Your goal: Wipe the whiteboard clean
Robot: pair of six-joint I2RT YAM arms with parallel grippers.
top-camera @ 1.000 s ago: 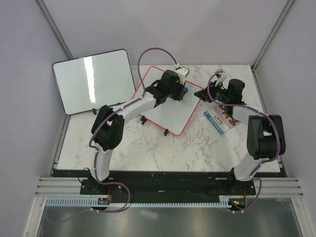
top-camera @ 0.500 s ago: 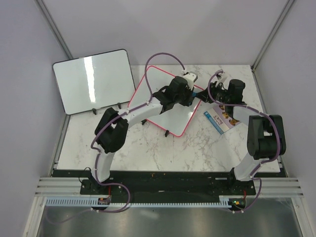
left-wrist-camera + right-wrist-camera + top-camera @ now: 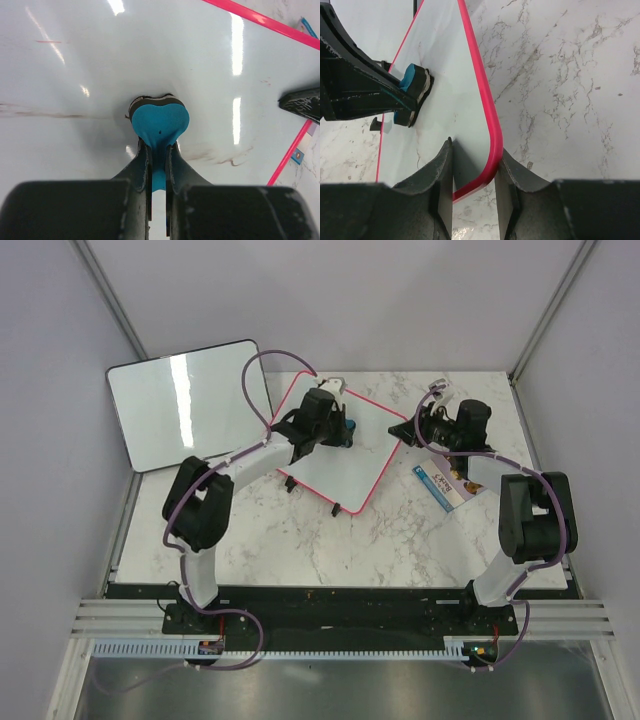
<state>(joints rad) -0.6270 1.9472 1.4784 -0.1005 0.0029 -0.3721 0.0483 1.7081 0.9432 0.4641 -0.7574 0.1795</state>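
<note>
The whiteboard (image 3: 335, 462), white with a pink-red frame, lies tilted on the marble table. My left gripper (image 3: 338, 426) is shut on a blue eraser (image 3: 348, 425) pressed to the board's middle. In the left wrist view the eraser (image 3: 160, 119) sits between my jaws (image 3: 157, 150) on the board (image 3: 100, 60), with faint brown smudges (image 3: 225, 160) beside it. My right gripper (image 3: 403, 430) is shut on the board's right corner. In the right wrist view its jaws (image 3: 474, 160) straddle the pink frame (image 3: 492, 135), and the eraser (image 3: 413, 76) shows further up the board.
A black-framed white board (image 3: 190, 402) leans at the back left, partly off the table. A printed card (image 3: 445, 482) lies on the marble to the right of the whiteboard. The right gripper's finger (image 3: 300, 102) shows at the right edge of the left wrist view.
My left gripper slid the eraser right across the board, then back left toward its middle. The right gripper stayed on the board's corner.
</note>
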